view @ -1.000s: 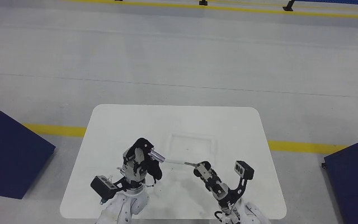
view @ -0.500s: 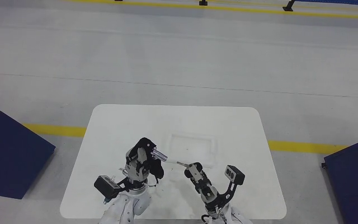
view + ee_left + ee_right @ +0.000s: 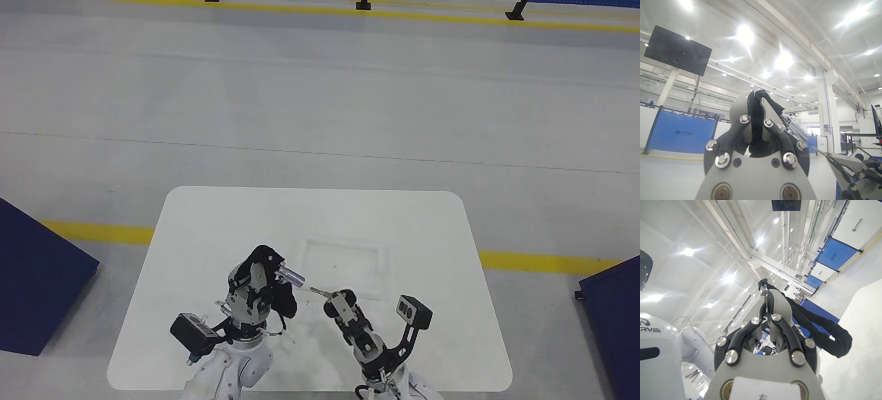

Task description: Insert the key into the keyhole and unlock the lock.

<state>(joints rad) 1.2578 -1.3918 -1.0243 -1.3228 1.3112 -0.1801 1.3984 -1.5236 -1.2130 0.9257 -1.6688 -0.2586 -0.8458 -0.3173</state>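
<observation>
My left gripper (image 3: 270,276) is shut on a cable lock, held above the white table (image 3: 420,230). The lock's silver body (image 3: 290,272) sticks out toward the right arm. In the left wrist view the fingers (image 3: 745,106) pinch the black sleeve, with the silver body (image 3: 795,126) beside them. My right gripper (image 3: 336,300) is shut on the key (image 3: 320,292), whose thin blade points at the lock. In the right wrist view the key (image 3: 765,303) lines up with the lock's silver end (image 3: 762,288), and the black cable (image 3: 819,321) loops off to the side. A small gap separates tip and lock.
A faint square outline (image 3: 345,262) is marked on the table just beyond the grippers. Dark blue barriers stand on the floor at the left (image 3: 35,280) and right (image 3: 615,300) of the table.
The right arm has moved left, bringing the key tip closer to the lock. The left gripper with the lock has shifted slightly right.
</observation>
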